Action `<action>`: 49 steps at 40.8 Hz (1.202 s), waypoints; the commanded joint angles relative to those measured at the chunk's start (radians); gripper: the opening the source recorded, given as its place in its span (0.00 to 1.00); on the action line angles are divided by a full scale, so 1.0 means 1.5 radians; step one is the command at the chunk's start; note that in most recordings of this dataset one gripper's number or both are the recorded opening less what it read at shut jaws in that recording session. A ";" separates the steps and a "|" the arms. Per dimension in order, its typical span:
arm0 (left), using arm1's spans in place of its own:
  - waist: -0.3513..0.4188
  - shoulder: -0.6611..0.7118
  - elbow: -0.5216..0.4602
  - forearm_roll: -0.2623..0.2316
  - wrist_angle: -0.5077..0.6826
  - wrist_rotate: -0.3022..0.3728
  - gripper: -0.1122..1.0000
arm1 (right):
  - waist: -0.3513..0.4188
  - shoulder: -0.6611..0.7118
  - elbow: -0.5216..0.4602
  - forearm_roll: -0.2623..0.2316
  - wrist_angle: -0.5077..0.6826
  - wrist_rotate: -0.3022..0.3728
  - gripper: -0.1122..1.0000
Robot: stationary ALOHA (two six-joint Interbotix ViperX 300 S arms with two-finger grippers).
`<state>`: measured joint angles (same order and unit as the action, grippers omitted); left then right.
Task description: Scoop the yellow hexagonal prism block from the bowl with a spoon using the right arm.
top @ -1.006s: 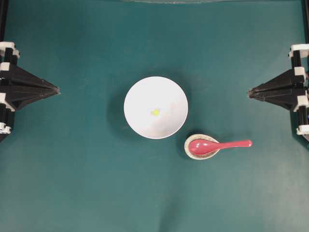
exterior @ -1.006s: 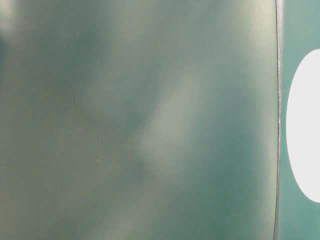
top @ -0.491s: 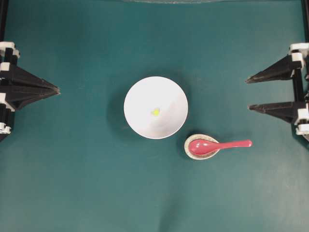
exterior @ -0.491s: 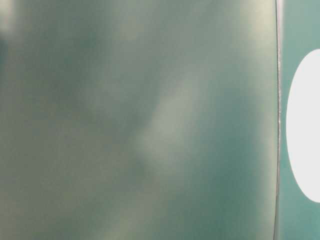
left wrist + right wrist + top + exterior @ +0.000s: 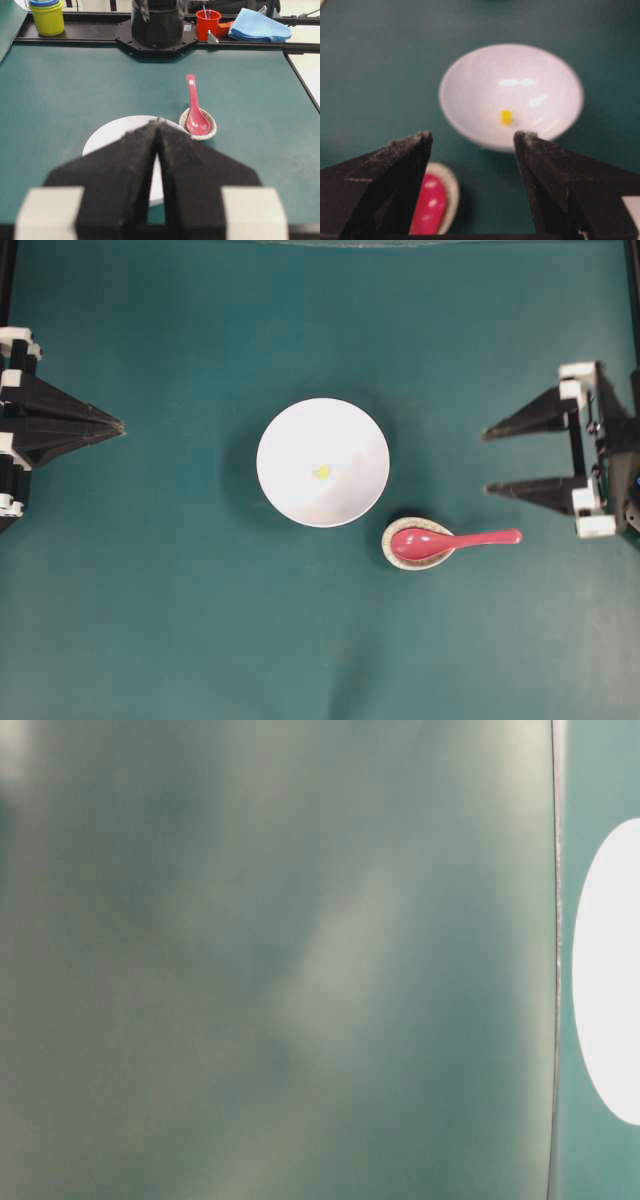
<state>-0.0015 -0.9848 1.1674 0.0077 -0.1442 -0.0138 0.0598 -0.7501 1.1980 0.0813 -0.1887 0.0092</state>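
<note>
Overhead view: green bench; large white bowl at centre, holding the yellow hexagonal prism block just off its middle, loose and alone. At the bowl's 4 o'clock, just beside its rim, a small speckled dish carries the scoop of the pink-red spoon; the handle runs out toward 3 o'clock, off the dish. Left claw at 9 o'clock of the bowl, well apart, tips pressed together, clenched on nothing. Right claw at 3 o'clock, released, jaws wide, nothing between them, above the spoon handle's end in this view. Left wrist view alone shows items beyond the bench: stacked cups, a red cup and a blue cloth on the far rail, plus the base of the right arm; the block is hidden there behind the clenched claw. Right wrist view alone shows the block inside the bowl from the side, framed between the spread tips, spoon scoop at lower left. Table-level view: blurred green haze, only a white oval at the right edge. Change since a second ago: right claw has gone from clenched to fully spread and has moved inward toward the bowl; bowl, block, spoon and left claw are unmoved.
</note>
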 commanded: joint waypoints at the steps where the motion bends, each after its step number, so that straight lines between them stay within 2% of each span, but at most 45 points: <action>1: 0.000 0.008 -0.015 0.002 -0.002 0.004 0.14 | 0.026 0.030 0.010 0.018 -0.054 0.002 0.70; 6: 0.000 0.009 -0.015 0.002 -0.002 0.005 0.14 | 0.072 0.084 0.037 0.043 -0.123 0.002 0.70; 15: 0.000 0.013 -0.014 0.002 0.000 0.010 0.14 | 0.155 0.213 0.079 0.115 -0.290 0.002 0.70; 22: 0.000 0.014 -0.014 0.002 0.002 0.010 0.14 | 0.197 0.313 0.099 0.160 -0.409 0.002 0.70; 26: 0.000 0.014 -0.014 0.002 0.001 0.010 0.14 | 0.217 0.365 0.101 0.173 -0.453 0.002 0.70; 36: 0.000 0.014 -0.014 0.002 0.002 0.011 0.14 | 0.237 0.457 0.101 0.188 -0.497 0.002 0.70; 49: 0.000 0.014 -0.014 0.003 0.002 0.011 0.14 | 0.237 0.479 0.101 0.190 -0.493 0.002 0.70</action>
<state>-0.0015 -0.9710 1.1674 0.0092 -0.1365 0.0015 0.4111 -0.0245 1.3560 0.3636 -0.9235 0.0138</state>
